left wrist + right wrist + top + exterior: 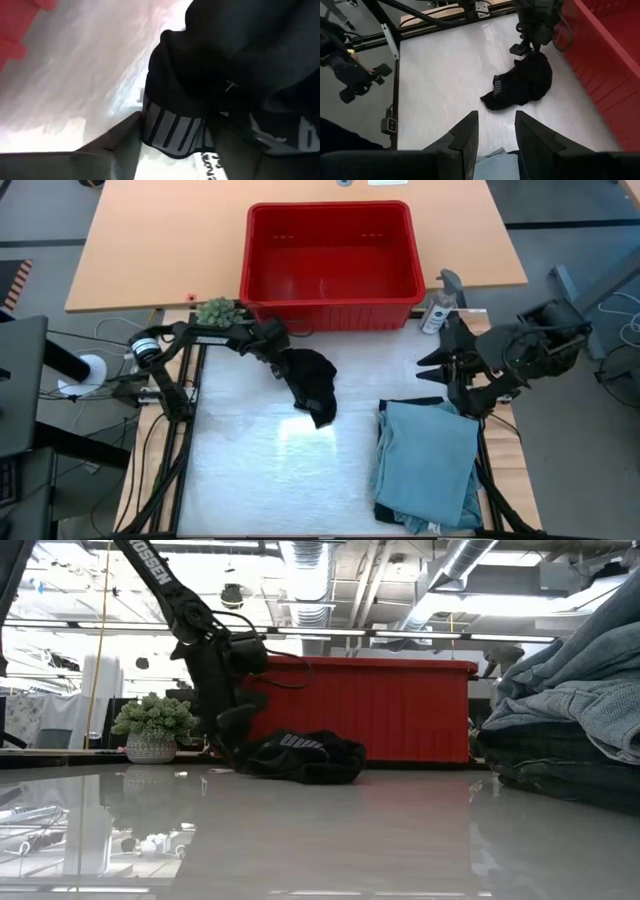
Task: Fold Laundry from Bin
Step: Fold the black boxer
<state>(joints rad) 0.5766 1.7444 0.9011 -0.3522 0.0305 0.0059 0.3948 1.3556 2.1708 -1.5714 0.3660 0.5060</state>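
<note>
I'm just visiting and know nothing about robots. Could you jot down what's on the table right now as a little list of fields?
bin: red bin, looks empty
black item: crumpled black garment on the white table, in front of the bin
left gripper: left gripper at the garment's edge, fingers either side of its waistband
right gripper: right gripper open, empty, raised by the stack
stack: folded blue laundry at the table's right

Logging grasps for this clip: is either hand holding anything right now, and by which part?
The left hand is down on the black garment at its edge nearest the red bin; a closed grip cannot be told. The right hand is open and holds nothing.
</note>
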